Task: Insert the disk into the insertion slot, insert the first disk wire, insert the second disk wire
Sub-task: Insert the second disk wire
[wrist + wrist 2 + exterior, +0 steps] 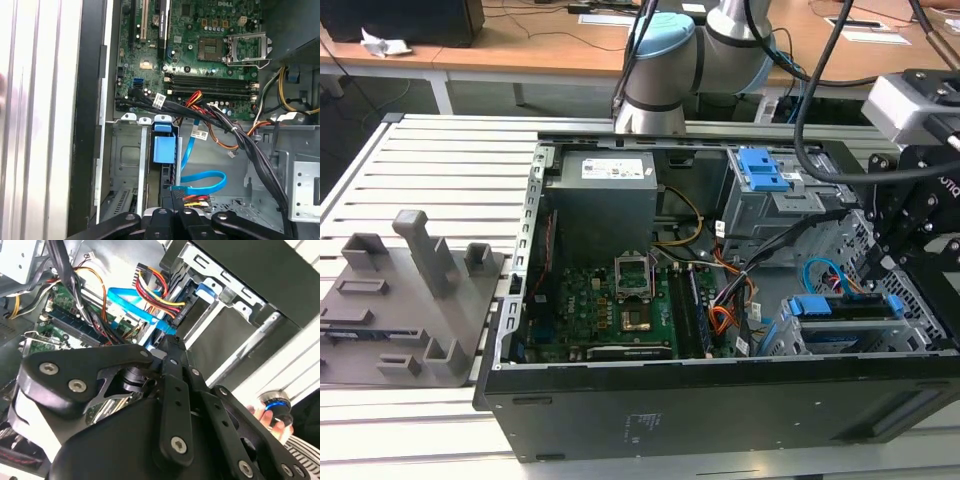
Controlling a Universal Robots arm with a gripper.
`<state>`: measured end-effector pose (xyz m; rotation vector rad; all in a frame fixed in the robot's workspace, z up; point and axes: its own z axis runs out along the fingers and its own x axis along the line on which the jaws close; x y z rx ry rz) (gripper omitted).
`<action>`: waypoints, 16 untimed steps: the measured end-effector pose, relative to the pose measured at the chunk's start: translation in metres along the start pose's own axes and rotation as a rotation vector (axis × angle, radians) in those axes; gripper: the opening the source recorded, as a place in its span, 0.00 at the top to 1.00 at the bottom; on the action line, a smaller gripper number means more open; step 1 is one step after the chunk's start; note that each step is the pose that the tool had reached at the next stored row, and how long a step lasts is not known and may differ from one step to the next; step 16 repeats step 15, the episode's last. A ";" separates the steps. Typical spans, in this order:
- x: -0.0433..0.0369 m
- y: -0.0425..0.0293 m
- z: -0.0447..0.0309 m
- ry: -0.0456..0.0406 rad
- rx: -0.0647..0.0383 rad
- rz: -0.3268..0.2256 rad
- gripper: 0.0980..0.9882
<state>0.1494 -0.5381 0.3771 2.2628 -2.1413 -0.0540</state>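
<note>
The disk (847, 306), in its blue carrier, lies inside the insertion slot (778, 341), the grey cage at the case's corner on the exterior view's right. My gripper (876, 268) reaches down at the disk's rear end. In the second wrist view its fingers (171, 371) stand together, shut at the dark plug where the second disk wire (129, 302) ends. The light blue cable loops back toward the board (202, 180). The first disk wire (156, 288), a red, yellow and black bundle, runs to a black plug (182, 311) seated at the disk's end beside the fingertips.
A taller grey bay with a blue latch (761, 169) stands behind the cage. Thick black cables (235, 132) cross above the motherboard (600, 300). A grey fixture block (410, 300) sits at the exterior view's left. A hand by a blue-ringed knob (276, 408) is beside the case.
</note>
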 end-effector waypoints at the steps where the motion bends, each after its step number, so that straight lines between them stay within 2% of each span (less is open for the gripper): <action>1: 0.0000 0.0000 0.0001 -0.0004 0.000 0.000 0.99; 2: 0.0000 0.0000 -0.0001 -0.0003 0.000 0.000 0.99; 8: -0.0008 0.0157 0.0006 -0.0001 0.000 0.000 0.99; 16: -0.0009 0.0160 0.0006 -0.0001 0.000 0.000 0.99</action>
